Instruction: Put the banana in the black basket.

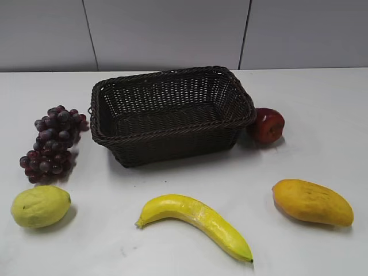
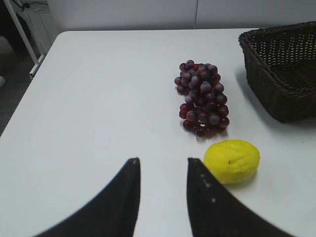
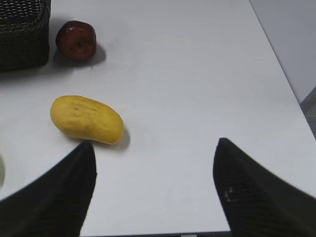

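The banana (image 1: 195,221) lies on the bench (image 1: 322,115), in front of the black basket (image 1: 172,115) (nothing inside). Left gripper (image 2: 163,170) and right gripper (image 3: 154,153) both spread, holding nothing.

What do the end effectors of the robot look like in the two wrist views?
Only the fingers show. The left end effector has two matte black fingers that taper upward to narrow rounded tips. The right end effector has the same black fingers, with small pale scuffs. No cables, arms or markings are visible.
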`<action>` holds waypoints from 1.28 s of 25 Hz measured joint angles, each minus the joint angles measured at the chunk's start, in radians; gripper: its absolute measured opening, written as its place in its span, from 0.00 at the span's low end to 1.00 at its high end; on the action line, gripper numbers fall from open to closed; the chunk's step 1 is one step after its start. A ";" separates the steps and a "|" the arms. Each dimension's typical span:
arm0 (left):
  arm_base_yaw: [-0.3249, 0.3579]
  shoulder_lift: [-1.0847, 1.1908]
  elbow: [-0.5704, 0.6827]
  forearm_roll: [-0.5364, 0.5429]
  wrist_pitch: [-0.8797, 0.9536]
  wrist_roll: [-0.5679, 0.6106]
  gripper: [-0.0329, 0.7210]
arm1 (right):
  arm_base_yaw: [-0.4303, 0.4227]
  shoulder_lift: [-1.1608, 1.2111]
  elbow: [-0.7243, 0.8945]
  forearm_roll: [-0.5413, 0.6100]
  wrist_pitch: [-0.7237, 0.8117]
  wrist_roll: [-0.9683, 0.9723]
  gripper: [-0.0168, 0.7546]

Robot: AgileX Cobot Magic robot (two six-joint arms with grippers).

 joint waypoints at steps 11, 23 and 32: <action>0.000 0.000 0.000 0.000 0.000 0.000 0.36 | 0.000 0.000 0.000 0.000 0.000 0.000 0.79; 0.000 0.000 0.000 0.000 0.000 0.000 0.36 | 0.000 0.000 0.000 0.000 0.000 0.013 0.79; 0.000 0.000 0.000 0.000 0.000 0.000 0.36 | 0.000 0.085 -0.008 0.061 -0.470 0.019 0.79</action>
